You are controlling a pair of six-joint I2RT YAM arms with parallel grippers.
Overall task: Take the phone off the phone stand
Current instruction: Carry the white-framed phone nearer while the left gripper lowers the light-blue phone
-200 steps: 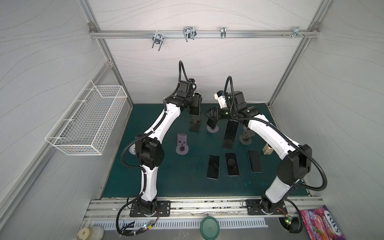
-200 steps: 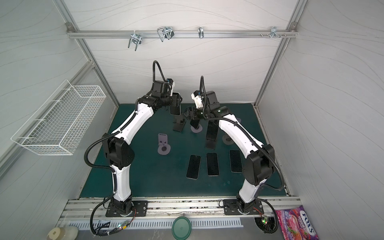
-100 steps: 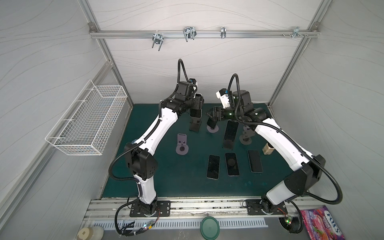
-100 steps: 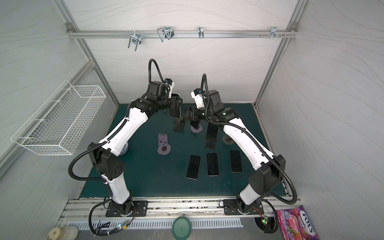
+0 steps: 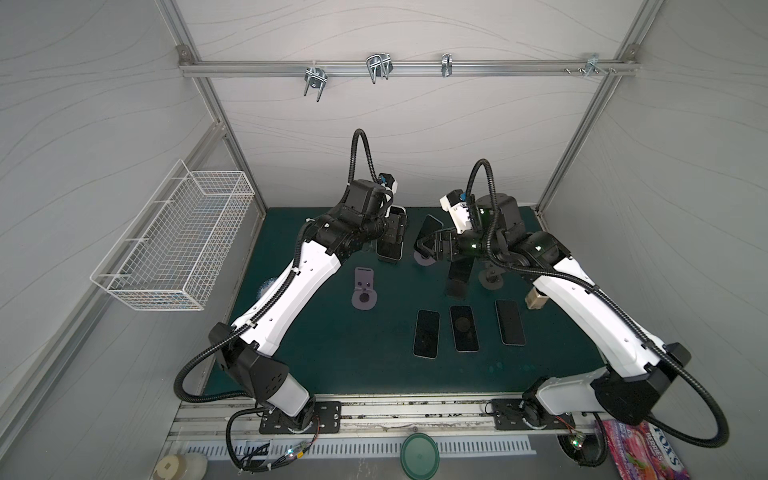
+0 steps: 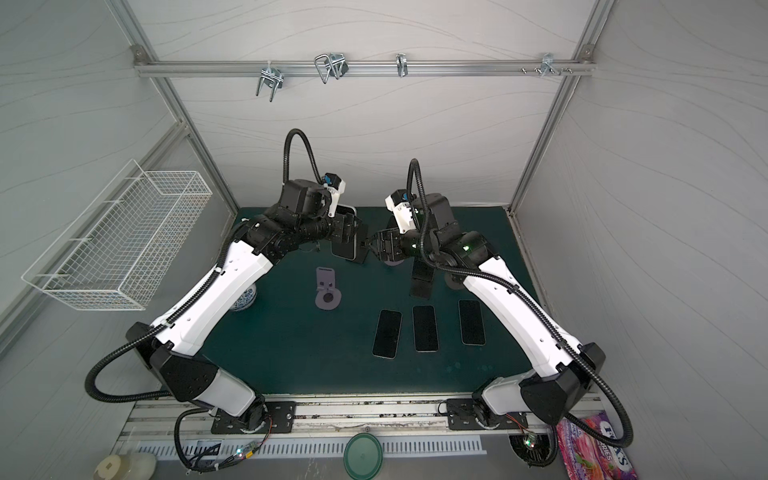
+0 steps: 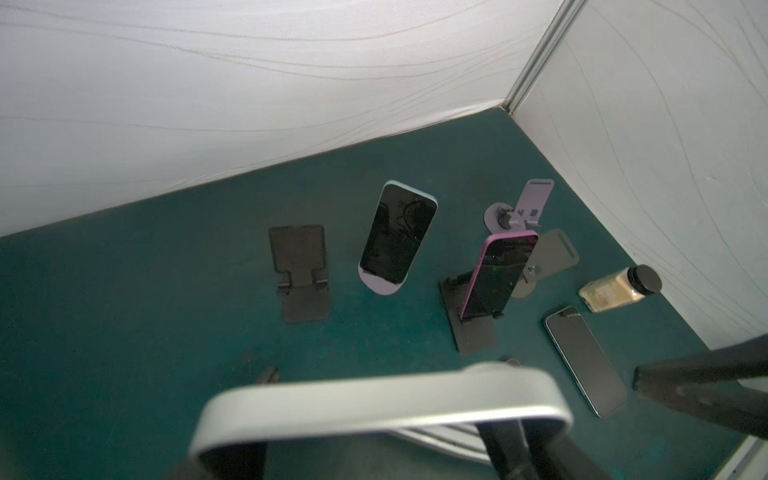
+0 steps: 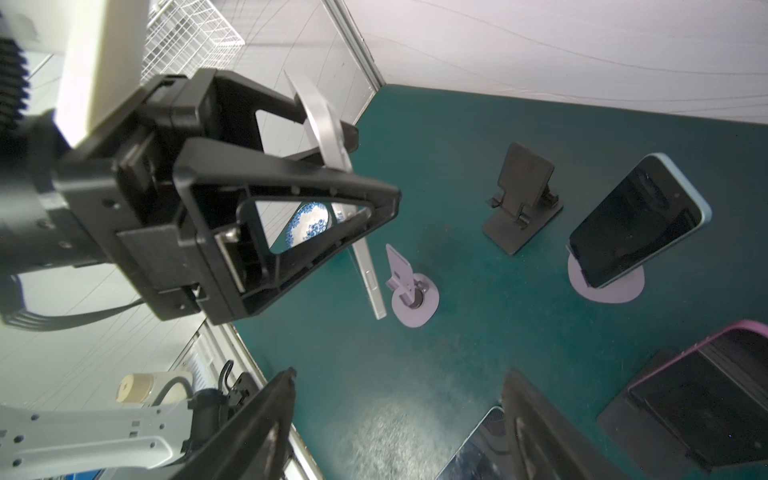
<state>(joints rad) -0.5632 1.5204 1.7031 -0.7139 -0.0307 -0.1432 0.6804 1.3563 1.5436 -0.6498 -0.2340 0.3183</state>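
The silver phone (image 8: 322,120) is off its stand. The left gripper (image 8: 357,166) is clamped across it and holds it in the air, upper left of centre in the right wrist view. Its lower end hangs over the green mat (image 8: 478,116) beside a small lilac stand (image 8: 409,291).

The black stand (image 7: 299,270) it most likely came from stands empty, left of centre in the left wrist view. The lift therefore looks done. What seems left is to set the phone down, probably flat near the three phones (image 5: 464,328) lying in a row at lower centre of a top view.

A blue-edged phone (image 7: 397,232) and a purple-cased phone (image 7: 494,274) sit on stands of their own. Whether they belong to the task I cannot tell.

The right gripper (image 5: 424,245) hangs with its jaws apart, holding nothing, just right of the left one at the centre of a top view.

Both wrist views show the black stand plainly bare; in both top views the gripper and phone cover most of it. Only the right wrist view shows the clamp side-on and the phone clear of the mat. The row of flat phones shows whole only in the top views.
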